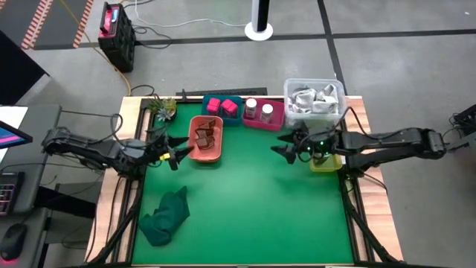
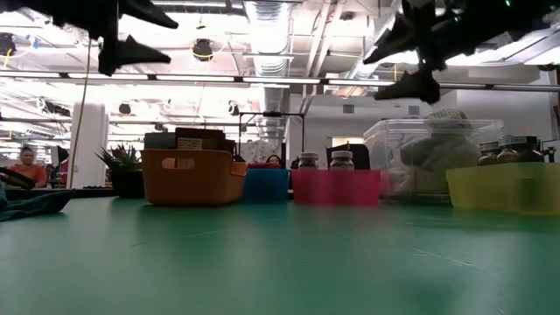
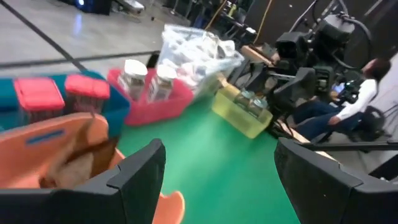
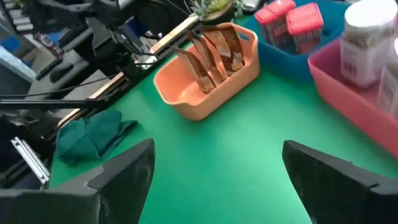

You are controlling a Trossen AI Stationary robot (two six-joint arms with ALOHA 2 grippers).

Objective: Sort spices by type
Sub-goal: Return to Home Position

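Middle of the table (image 1: 253,208) is wide open, just plain green between the left hand (image 1: 181,151) and right hand (image 1: 279,145). All the clutter hugs the far edge: orange bin (image 1: 204,157), blue bin (image 1: 223,121), pink bin (image 1: 277,113), clear bin (image 1: 339,94). Yellow bin (image 1: 326,166) sits at the right side, partly under the right arm. Cloth (image 1: 167,216) takes the front-left corner. Left hand is just beside the orange bin, so it's tight there.

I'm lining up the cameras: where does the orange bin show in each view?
High view: orange bin, left of centre, toward the back.
Low view: orange bin, left of middle, in the far row.
Left wrist view: orange bin, close up, partly cut off.
Right wrist view: orange bin, farther off, whole.
Shared landmark: blue bin right beside it.
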